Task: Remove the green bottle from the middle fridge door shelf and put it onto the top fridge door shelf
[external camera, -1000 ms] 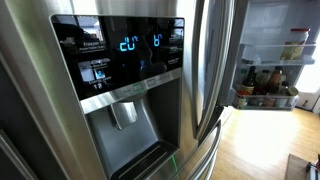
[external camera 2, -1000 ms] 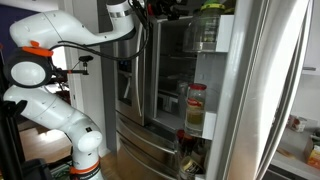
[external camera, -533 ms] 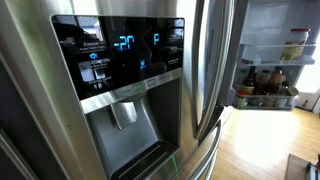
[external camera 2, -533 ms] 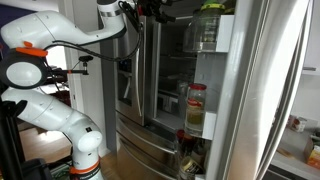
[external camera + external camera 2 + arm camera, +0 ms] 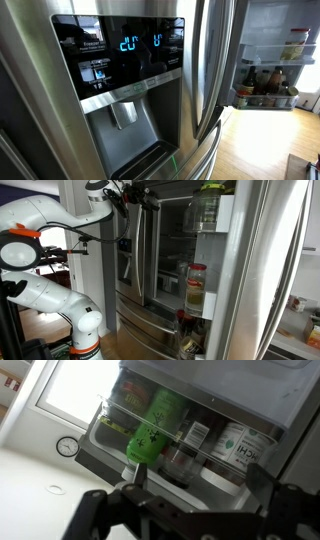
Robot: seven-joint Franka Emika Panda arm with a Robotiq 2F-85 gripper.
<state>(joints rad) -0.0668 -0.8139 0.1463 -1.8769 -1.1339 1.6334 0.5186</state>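
Since the green bottle (image 5: pixel 150 428) already stands upright in the top door shelf (image 5: pixel 105 436) just ahead of the claw (image 5: pixel 190 505), which is apart and empty, placing looks done; next: back off clear.

Brushed stainless steel with a satin sheen forms the fridge door (image 5: pixel 40 110). Its dispenser panel (image 5: pixel 120 60) is glossy black and mirror-smooth. The floor (image 5: pixel 255 150) is light, polished wood. The robot arm (image 5: pixel 45 220) has a smooth, glossy white shell. The door shelf (image 5: pixel 108 430) is clear plastic. The green bottle (image 5: pixel 150 435) looks like smooth plastic. The end effector (image 5: pixel 200 485) is matt black.
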